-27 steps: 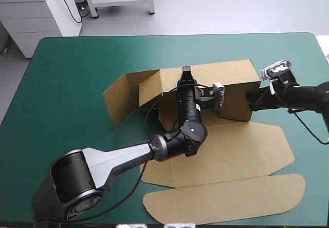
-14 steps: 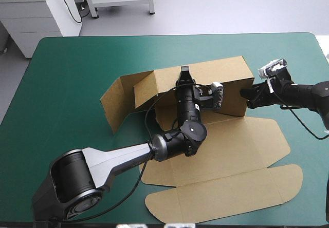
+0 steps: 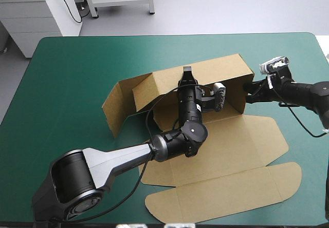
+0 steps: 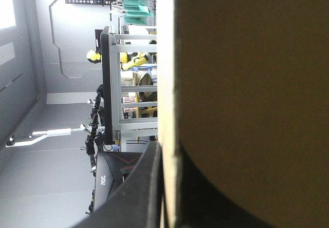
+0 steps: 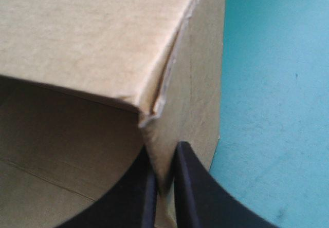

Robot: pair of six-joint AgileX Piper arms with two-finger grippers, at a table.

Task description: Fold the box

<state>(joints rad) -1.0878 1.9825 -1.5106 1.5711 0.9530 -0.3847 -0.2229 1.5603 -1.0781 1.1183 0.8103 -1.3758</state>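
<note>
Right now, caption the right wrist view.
Right pincer shut on the box at a raised corner, teal-green cover beside.

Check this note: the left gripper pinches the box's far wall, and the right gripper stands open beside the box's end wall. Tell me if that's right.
Not quite. The right gripper is not open: the right wrist view shows its black fingers all but shut, pinching the edge of the end wall of the box. The left gripper does pinch the far wall.

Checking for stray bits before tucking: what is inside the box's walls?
The left gripper, shut on the far wall of the box, and one finger of the right gripper. The floor under the left arm is hidden.
</note>
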